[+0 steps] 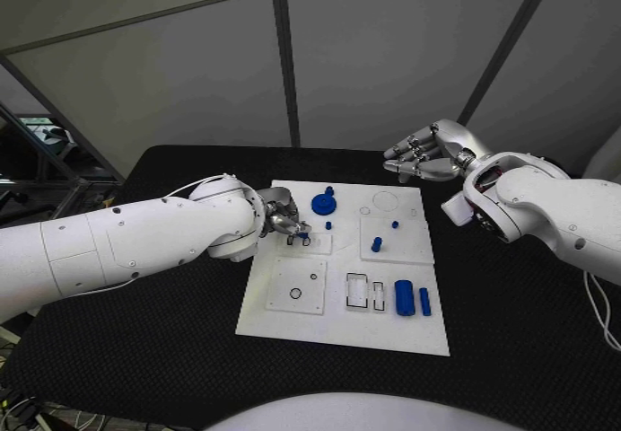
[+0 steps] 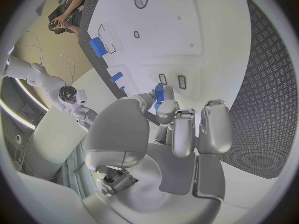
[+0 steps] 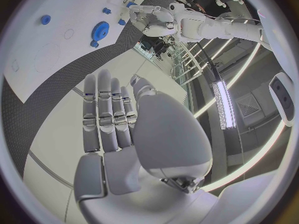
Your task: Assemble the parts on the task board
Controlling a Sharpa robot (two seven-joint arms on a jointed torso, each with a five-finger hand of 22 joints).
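You will find the task board [image 1: 389, 328] at the centre of the black table [image 1: 155, 359]. The left hand [image 1: 283, 221] is positioned over the board's far-left section, its fingers closed around a small blue part [image 2: 159, 92] held at the fingertips. The right hand [image 1: 431, 154] is raised beyond the board's far-right corner, well clear of it; its fingers [image 3: 109, 114] are extended side by side and hold nothing. On the board, locate a blue gear [image 1: 324, 203] at the far edge, a small blue peg [image 1: 377, 243] right of centre, and 2 blue cylinders [image 1: 413, 298] lying at the near right.
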